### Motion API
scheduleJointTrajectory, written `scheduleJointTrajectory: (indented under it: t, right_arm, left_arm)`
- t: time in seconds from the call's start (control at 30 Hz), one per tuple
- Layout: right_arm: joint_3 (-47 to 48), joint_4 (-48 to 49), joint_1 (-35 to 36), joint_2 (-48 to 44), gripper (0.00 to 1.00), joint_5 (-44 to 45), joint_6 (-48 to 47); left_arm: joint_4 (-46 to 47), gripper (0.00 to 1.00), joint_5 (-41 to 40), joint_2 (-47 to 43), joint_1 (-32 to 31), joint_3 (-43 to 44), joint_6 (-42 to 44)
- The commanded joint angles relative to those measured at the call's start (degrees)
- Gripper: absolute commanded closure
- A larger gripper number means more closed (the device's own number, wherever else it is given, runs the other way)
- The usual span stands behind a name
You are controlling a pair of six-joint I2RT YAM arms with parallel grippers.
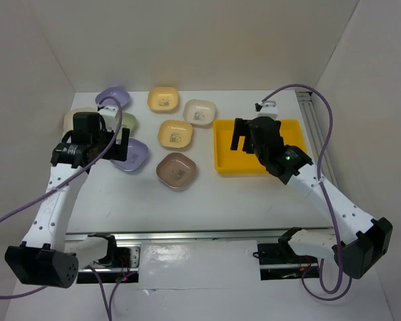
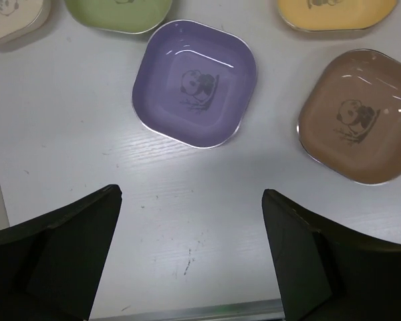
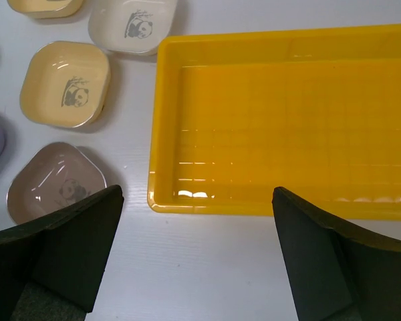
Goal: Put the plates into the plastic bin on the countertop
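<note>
While both jaw pairs gape empty, left gripper (image 2: 190, 194) faces lavender rounded-square plate (image 2: 195, 83) just ahead, likely first pick; right gripper (image 3: 197, 194) hovers before shallow yellow plastic bin (image 3: 167, 120).

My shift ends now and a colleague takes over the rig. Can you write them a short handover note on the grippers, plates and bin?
Left gripper: jaws open, empty, over the white countertop just short of the lavender rounded-square plate.
Right gripper: jaws open, empty, over the near edge of the shallow yellow plastic bin.
Plates: all eight I count lie on the countertop left of the bin, the mauve-brown plate nearest the arms.
Done: nothing, the bin holds no plate.
To do: carry every plate into the bin.
</note>
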Motion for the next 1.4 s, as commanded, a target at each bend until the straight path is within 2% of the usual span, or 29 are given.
scheduleJointTrajectory:
  t: [0.0,0.13,0.17,0.3,0.6,0.77,0.83,1.07,1.13,1.2,1.27,1.3,1.33,1.37]
  right_arm:
    - [0.2,-2.2,-0.3,-1.7,0.00,1.6,0.0]
    - [-0.9,-0.5,-0.3,-2.9,0.00,-1.4,-0.7]
    - [-1.9,0.2,-0.3,-2.9,0.00,-2.5,-1.6]
    - [-5.2,5.0,-0.3,-3.6,0.00,-9.4,-3.7]
    - [-9.0,10.6,0.3,-0.2,0.00,-17.1,-3.7]
    - [-10.1,12.4,1.4,3.1,0.00,-17.2,-3.2]
    - [-10.1,12.9,2.0,3.8,0.00,-17.2,-2.6]
    - [-10.1,14.0,3.8,5.0,0.00,-16.6,-2.6]
    - [-10.1,14.0,3.8,5.0,0.00,-16.6,-2.6]
    - [-10.1,14.0,4.3,5.0,0.00,-16.6,-2.6]
    - [-10.1,15.0,4.3,5.0,0.00,-16.6,-2.6]
    - [-10.1,15.0,4.3,5.5,0.00,-16.6,-2.1]
    - [-10.1,15.0,4.3,5.5,0.00,-16.6,-2.1]
    - [-10.1,15.6,4.3,5.5,0.00,-17.1,-2.1]
  left_arm:
    - [5.7,0.00,0.9,1.3,3.3,-2.1,0.7]
    - [10.8,0.00,-0.6,5.4,7.9,-4.1,2.6]
    - [10.8,0.00,2.5,8.4,11.4,-3.6,3.2]
    - [13.6,0.02,9.2,15.0,17.7,-2.2,4.2]
    - [19.0,0.04,13.8,24.8,21.6,0.3,5.9]
    - [22.6,0.04,16.3,29.0,21.6,-0.4,5.4]
    - [24.5,0.06,16.9,31.1,21.6,-2.0,5.4]
    - [30.3,0.18,16.9,36.2,21.6,-5.5,5.4]
    - [31.0,0.25,16.9,37.0,21.6,-6.1,5.4]
    - [31.6,0.25,16.9,38.1,21.6,-6.6,5.9]
    - [31.6,0.38,16.9,39.1,21.6,-6.6,5.9]
    - [31.6,0.38,16.9,39.2,21.6,-6.6,5.9]
    - [31.6,0.44,16.9,38.5,21.6,-7.2,5.9]
    - [31.6,0.63,17.4,37.8,21.6,-8.1,5.9]
